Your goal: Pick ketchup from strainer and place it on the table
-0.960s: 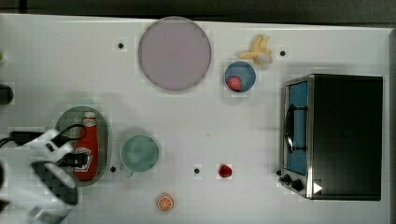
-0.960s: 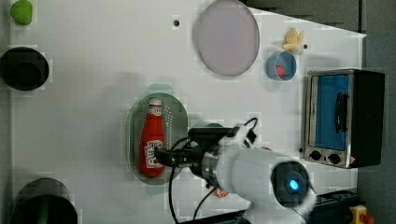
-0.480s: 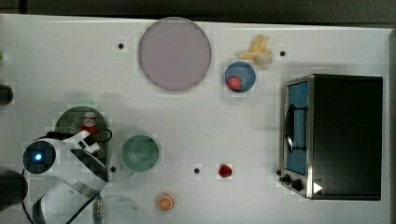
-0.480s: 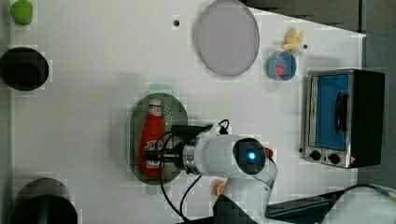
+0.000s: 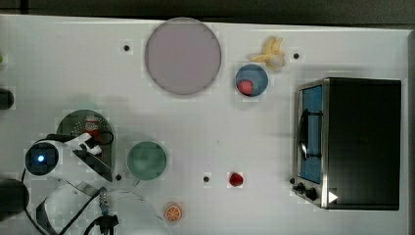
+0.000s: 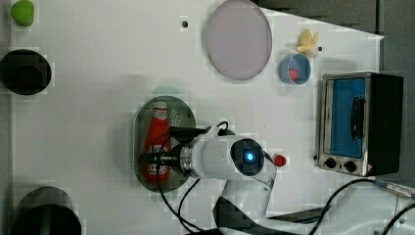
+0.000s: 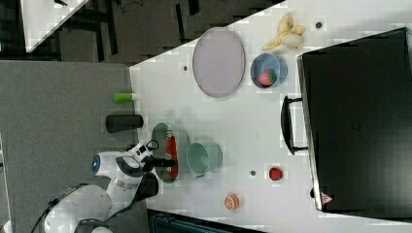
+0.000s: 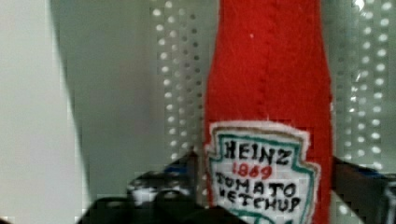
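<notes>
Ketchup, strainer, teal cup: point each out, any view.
ketchup (image 6: 157, 142), left view, red body.
strainer (image 6: 186, 117), left view, perforated floor beside the bottle.
teal cup (image 5: 147, 160), top view, inside.

Robot lab test setup: white counter (image 5: 293, 29) with small dark holes held toy food, a toaster oven (image 5: 350, 142), and stood on grey carpet (image 7: 53, 111).

The round teal-green cup (image 5: 147, 160) stands just beside the pale green oval perforated strainer (image 6: 182, 117) on the top view's left. Open white counter (image 5: 205, 132) stretches between that cup, the large round greyish-lilac plate (image 5: 183, 56) and the black toaster oven (image 5: 362, 142).
</notes>
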You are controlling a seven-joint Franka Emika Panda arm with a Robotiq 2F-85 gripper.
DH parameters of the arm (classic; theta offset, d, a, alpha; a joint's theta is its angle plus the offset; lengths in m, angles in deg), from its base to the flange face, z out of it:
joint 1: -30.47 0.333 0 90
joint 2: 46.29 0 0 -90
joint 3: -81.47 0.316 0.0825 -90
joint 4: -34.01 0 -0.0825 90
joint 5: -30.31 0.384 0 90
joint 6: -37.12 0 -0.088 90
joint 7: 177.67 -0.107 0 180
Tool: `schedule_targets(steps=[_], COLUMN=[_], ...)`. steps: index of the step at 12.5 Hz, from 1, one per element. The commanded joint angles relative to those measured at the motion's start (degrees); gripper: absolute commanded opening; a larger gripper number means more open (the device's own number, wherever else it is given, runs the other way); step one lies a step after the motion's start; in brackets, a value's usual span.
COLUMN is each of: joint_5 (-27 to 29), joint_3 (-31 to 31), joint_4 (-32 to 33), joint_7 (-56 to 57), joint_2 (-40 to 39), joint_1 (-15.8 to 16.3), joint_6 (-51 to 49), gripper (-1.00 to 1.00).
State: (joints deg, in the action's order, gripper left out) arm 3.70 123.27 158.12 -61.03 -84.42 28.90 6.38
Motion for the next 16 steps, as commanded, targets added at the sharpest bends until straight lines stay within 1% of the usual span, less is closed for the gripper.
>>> schedule_targets(steps=[1, 4, 6, 9, 10, 11, 14, 15, 16], joint_5=[-0.9, -0.9, -0.8, 0.5, 2.6, 6.0, 17.5, 19.8, 20.5], joint_3=[-1.1, -0.8, 0.5, 5.2, 6.9, 8.4, 10.2, 10.0, 9.8], joint_4=[-0.9, -0.6, -0.7, -1.2, -1.9, -2.9, -8.2, -10.8, -13.6], joint_7=[-3.7, -3.7, -3.7, -3.7, -3.7, -3.7, -1.2, 1.3, 3.9], joint_2=[0.9, 1.7, 3.1, 9.2, 11.7, 14.2, 19.4, 20.2, 20.5], joint_1=[1.1, 1.1, 0.6, -1.8, -2.8, -3.8, -5.8, -6.5, -7.4], joint_6=[0.7, -0.5, -0.6, -4.4, -7.0, -10.1, -21.2, -25.4, -29.5], gripper=[0.21, 0.19, 0.19, 0.19, 0.19, 0.19, 0.19, 0.19, 0.19])
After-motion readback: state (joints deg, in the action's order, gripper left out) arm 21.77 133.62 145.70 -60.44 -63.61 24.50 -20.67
